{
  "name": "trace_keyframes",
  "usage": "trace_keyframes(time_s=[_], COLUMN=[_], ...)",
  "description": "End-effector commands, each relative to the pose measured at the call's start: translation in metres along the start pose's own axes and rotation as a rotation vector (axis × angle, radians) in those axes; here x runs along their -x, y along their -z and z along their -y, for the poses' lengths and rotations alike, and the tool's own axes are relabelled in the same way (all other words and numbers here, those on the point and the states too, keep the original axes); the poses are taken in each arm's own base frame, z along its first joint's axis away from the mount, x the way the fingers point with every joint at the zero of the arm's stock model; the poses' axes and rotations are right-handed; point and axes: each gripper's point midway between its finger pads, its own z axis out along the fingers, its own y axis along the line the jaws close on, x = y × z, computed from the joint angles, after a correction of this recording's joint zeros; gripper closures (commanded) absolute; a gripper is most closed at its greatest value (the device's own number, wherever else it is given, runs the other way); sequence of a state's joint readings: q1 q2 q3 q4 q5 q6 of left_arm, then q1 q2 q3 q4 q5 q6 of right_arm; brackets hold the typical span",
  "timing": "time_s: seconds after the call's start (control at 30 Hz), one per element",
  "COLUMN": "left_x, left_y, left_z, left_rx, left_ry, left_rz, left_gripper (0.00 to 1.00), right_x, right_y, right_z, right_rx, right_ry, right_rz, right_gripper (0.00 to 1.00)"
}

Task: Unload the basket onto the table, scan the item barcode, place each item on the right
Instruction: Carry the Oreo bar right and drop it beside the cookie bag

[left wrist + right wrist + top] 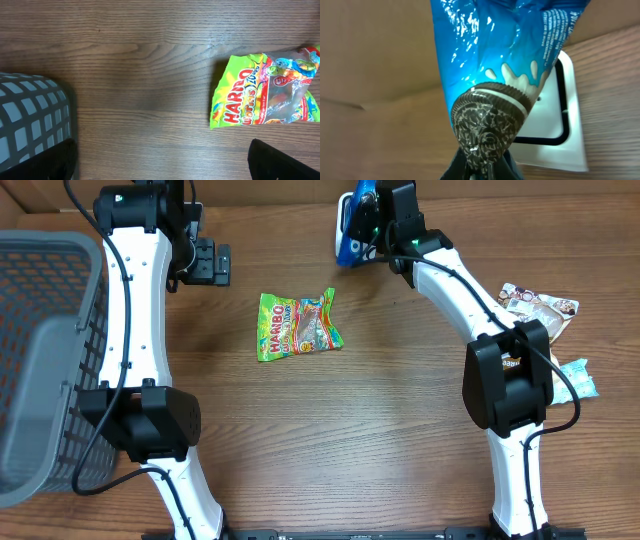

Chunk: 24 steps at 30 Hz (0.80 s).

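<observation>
Firmly, right tool (482, 169) pinches glossy blue cookie bag (505, 45) (crinkled) — left tool (220, 264) gapes wide.

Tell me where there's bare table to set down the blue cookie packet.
Bare wooden table spans the near middle, below the green Haribo gummy bag, between both arms. Crowded: crumpled snack packets far right, grey mesh basket left.

The right gripper (482, 170) is clamped on the cookie-printed end of the blue cookie packet (505, 45). The packet partly covers a white scanner plate (571, 125) on the table (612, 95).
</observation>
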<state>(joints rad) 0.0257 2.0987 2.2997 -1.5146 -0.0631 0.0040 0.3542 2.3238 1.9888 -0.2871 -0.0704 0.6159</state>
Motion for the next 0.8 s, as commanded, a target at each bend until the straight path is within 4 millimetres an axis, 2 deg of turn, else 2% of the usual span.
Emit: trace_keyframes(time_s=[0.0, 0.17, 0.27, 0.5, 0.77], left_x=[0.002, 0.002, 0.002, 0.002, 0.002], left_y=[-0.001, -0.001, -0.001, -0.001, -0.001], left_z=[0.005, 0.005, 0.005, 0.005, 0.005], left_rx=[-0.007, -0.007, -0.007, -0.007, -0.007], left_ry=[-0.027, -0.027, -0.027, -0.027, -0.027], left_rz=[0.001, 0.001, 0.001, 0.001, 0.001], left_gripper=[0.00, 0.00, 0.01, 0.00, 0.00], right_x=[0.018, 0.026, 0.026, 0.000, -0.002], right_y=[0.006, 0.006, 0.001, -0.025, -0.028], right_z=[-0.016, -0.018, -0.021, -0.007, -0.009], right_rx=[0.045, 0.057, 0.077, 0.073, 0.095], right_ry=[-0.278, -0.482, -0.498, -0.589, -0.593], right_rz=[0.049, 0.087, 0.099, 0.041, 0.026], right_gripper=[0.96, 0.96, 0.96, 0.96, 0.96])
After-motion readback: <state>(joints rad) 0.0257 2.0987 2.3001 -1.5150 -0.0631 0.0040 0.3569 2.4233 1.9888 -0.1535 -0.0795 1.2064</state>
